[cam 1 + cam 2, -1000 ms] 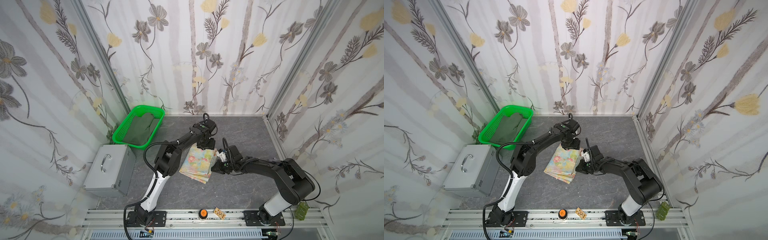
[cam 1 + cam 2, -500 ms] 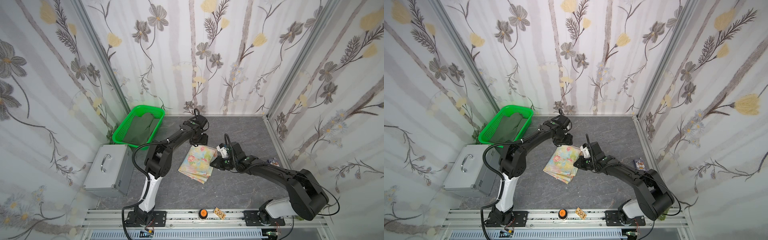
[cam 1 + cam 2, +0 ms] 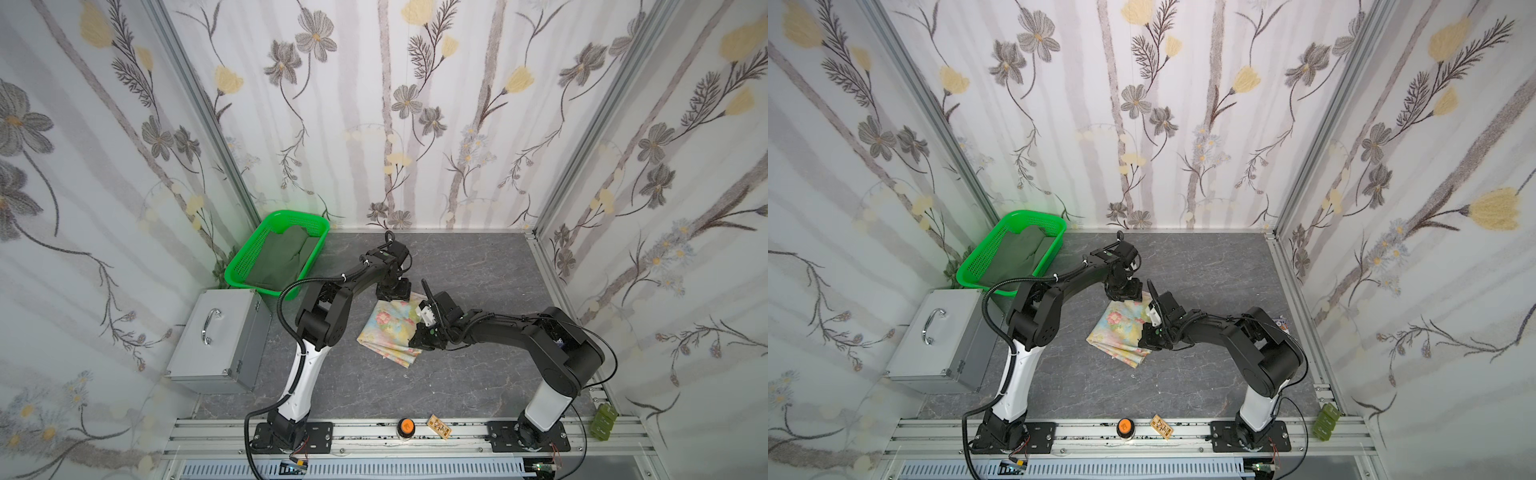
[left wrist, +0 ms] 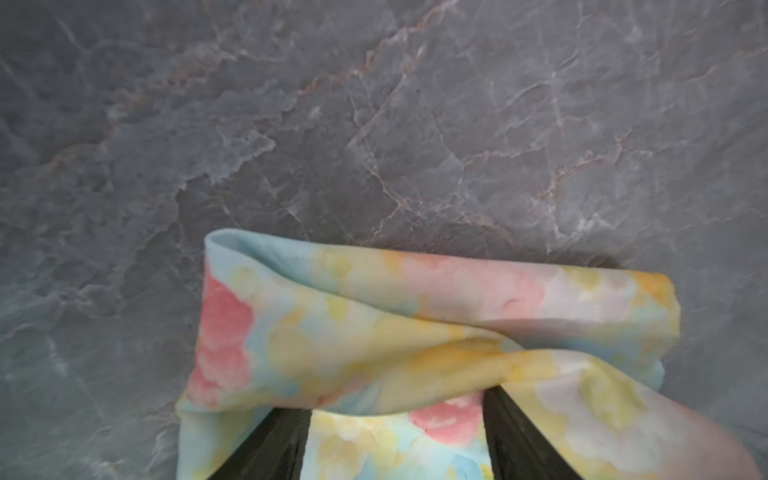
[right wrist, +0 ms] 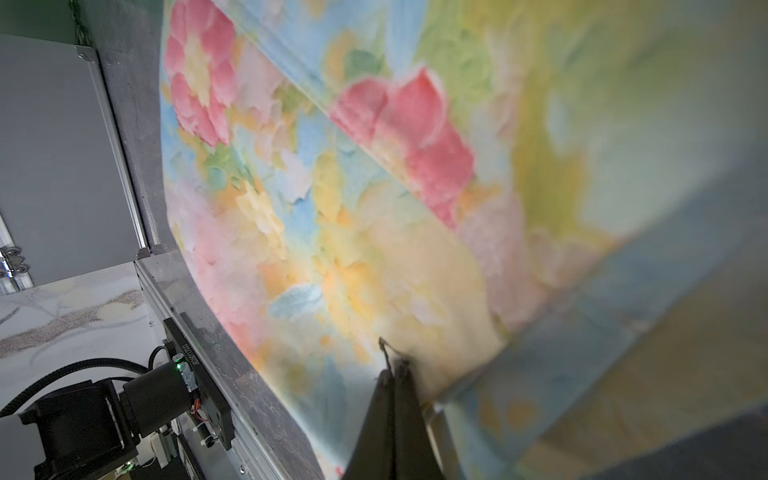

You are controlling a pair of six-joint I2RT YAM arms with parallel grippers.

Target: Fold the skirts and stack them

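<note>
The floral skirt (image 3: 388,330) (image 3: 1119,328) lies folded in the middle of the table in both top views. My left gripper (image 3: 392,291) (image 3: 1124,291) is at its far edge. In the left wrist view the left gripper (image 4: 392,405) is open, with a fold of the floral skirt (image 4: 415,332) draped over both fingertips. My right gripper (image 3: 417,343) (image 3: 1146,343) is at the skirt's right edge. The right gripper (image 5: 392,368) is shut, pinching the edge of a layer of the floral skirt (image 5: 353,249). The olive skirt (image 3: 284,257) (image 3: 1019,251) lies in the green basket.
The green mesh basket (image 3: 274,286) stands at the back left, with a metal case (image 3: 216,336) in front of it. An orange button (image 3: 406,425) and a small card (image 3: 439,427) sit on the front rail. A green object (image 3: 603,422) is at the front right.
The right gripper shifted a little left at the skirt's right edge and closed. The left gripper shifted a little left and came down onto the skirt's far edge, staying open.
</note>
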